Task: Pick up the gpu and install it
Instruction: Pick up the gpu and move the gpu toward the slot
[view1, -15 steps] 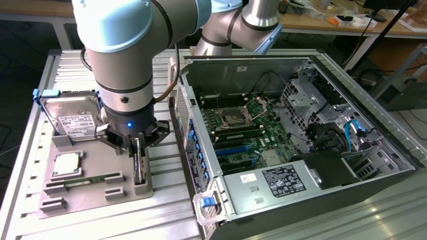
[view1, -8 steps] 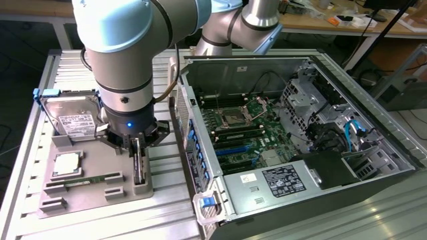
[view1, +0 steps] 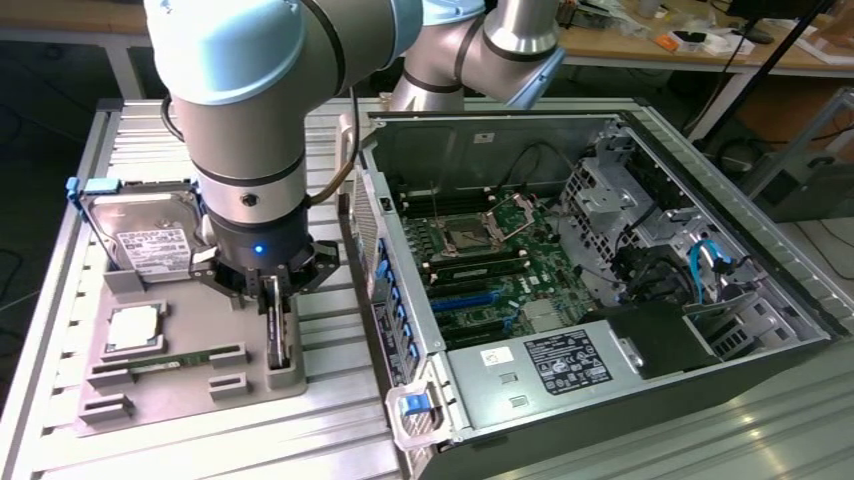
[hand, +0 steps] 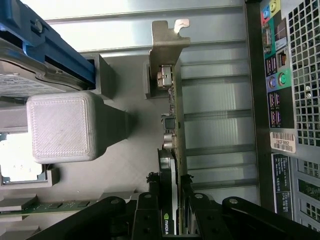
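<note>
A slatted metal desk (view1: 334, 440) is seen carrying a grey tray (view1: 174, 390) and, at the exterior view's right, an open computer case (view1: 481, 150).

Farthest from the case on the exterior view's left, a silver hard drive (view1: 147, 235) with a white label is propped in the tray. Nearer the front edge of the tray, a square processor (view1: 134, 328) is laid flat. A narrow green memory stick (view1: 174, 358) is set in its holders just in front of it.

Closer to the case, along the tray edge that faces it, the gpu (view1: 278, 345) is stood on its long edge in a slot of the tray, apart from the case's side wall. The gripper (view1: 275, 300) is lowered straight onto the gpu from above, at the end of the silver-grey arm (view1: 240, 120).

In the wrist view the gpu (hand: 172, 125) is seen edge-on. Its silver end bracket (hand: 167, 50) is at the far end, and the black fingers (hand: 150, 205) are beside both faces. The gripper (hand: 170, 200) is letting go of the gpu, which is seated in the tray and not lifted clear of it.

Inside the case, a green motherboard (view1: 494, 250) is exposed. A power supply (view1: 561, 365) with a dark label is mounted at the front corner.
</note>
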